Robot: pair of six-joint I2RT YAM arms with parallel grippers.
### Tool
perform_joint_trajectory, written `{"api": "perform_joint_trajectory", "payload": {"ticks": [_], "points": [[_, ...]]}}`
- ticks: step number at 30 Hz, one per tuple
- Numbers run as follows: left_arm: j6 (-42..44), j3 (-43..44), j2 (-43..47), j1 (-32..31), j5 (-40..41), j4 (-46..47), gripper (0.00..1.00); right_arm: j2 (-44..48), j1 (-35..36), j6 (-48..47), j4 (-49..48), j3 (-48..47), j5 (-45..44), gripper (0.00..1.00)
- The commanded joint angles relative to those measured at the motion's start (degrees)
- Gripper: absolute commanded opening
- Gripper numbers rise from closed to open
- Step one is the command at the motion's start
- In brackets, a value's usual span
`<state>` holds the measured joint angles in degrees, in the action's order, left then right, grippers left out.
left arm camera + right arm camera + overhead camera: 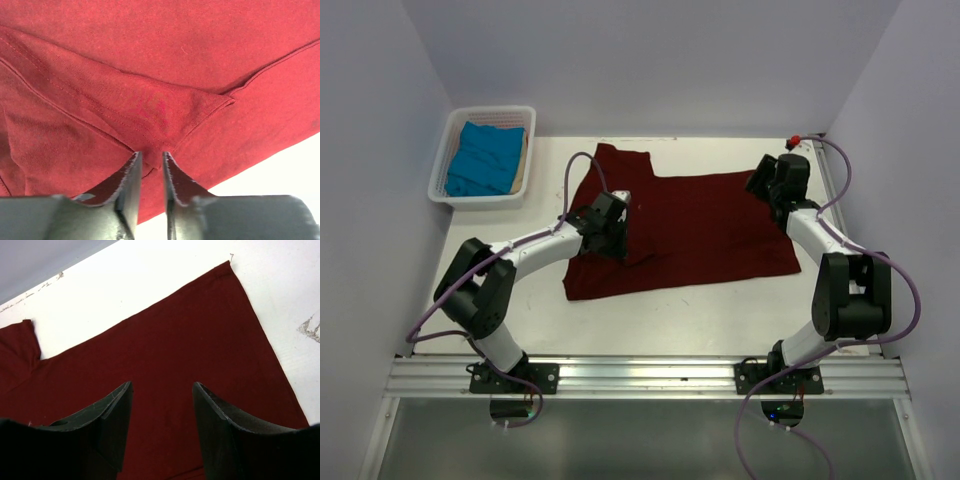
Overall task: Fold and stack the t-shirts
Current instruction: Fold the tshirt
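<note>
Your left gripper (151,156) is opening over a fold of the dark red cotton t-shirt (700,230), and that flap sits doubled over the body; I read it as a sleeve fold in progress. The shirt lies flat mid-table, with the fold lying right below those fingertips. Your right gripper (162,387) hangs spread and holds nothing, just above the shirt near its right hem corner. A folded blue t-shirt (485,158) sits in the white plastic basket (480,200), which is likely the stack spot.

A robot lab cell: plain white walls (650,60) enclose a white table (700,310) on an aluminium rail (650,375).
</note>
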<state>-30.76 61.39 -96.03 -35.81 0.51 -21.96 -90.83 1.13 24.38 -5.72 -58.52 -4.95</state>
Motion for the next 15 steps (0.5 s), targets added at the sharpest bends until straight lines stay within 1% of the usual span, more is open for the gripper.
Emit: {"api": "perform_joint_trajectory", "payload": {"ticks": [1,4,15], "points": [[0.3,0.9,-0.7,-0.2,0.7,0.4,0.29,-0.8,0.4,-0.7,-0.1,-1.2,0.3,0.55],[0.2,0.5,-0.8,-0.2,0.5,0.9,0.32,-0.9,0.3,-0.7,0.0,-1.2,0.3,0.55],[-0.7,0.8,-0.1,-0.2,-1.4,0.9,0.31,-1.2,0.3,-0.7,-0.1,-1.1,0.1,0.55]]}}
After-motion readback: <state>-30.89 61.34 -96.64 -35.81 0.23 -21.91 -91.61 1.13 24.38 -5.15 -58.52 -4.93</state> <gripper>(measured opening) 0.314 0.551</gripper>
